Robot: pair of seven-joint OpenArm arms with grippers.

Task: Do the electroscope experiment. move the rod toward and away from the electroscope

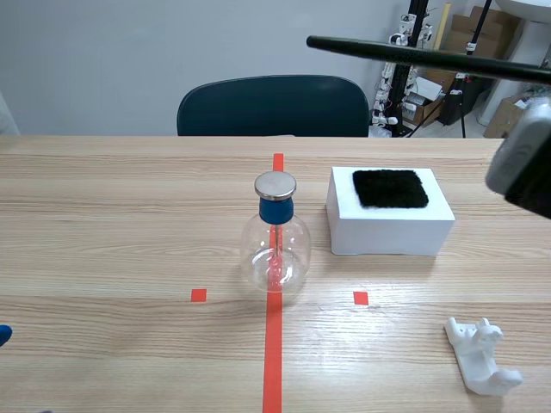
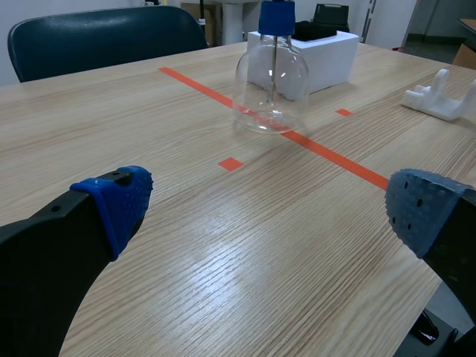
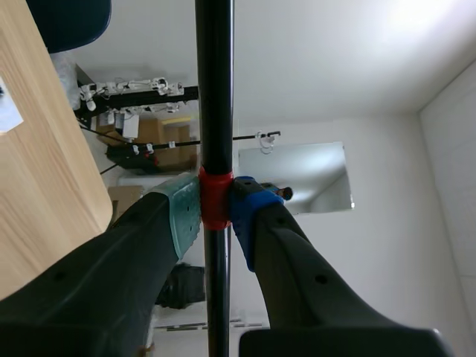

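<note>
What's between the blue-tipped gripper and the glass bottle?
Just bare table with one small orange tape square. The left wrist view shows it, between the left gripper and the glass bottle.

Left gripper (image 2: 269, 207): two thick matte black fingers (image 2: 44, 275), rounded and tapering toward the tips; both pads (image 2: 119, 199) blue, soft-looking, studded with small dots; a tiny round hole in the black shell near one tip; right gripper (image 3: 216, 212): the same black fingers, with one grey-green pad (image 3: 186, 212) and one blue pad (image 3: 244, 212); small round recesses dot its shells; right arm (image 1: 523, 159): a pale grey casing above black.
</note>
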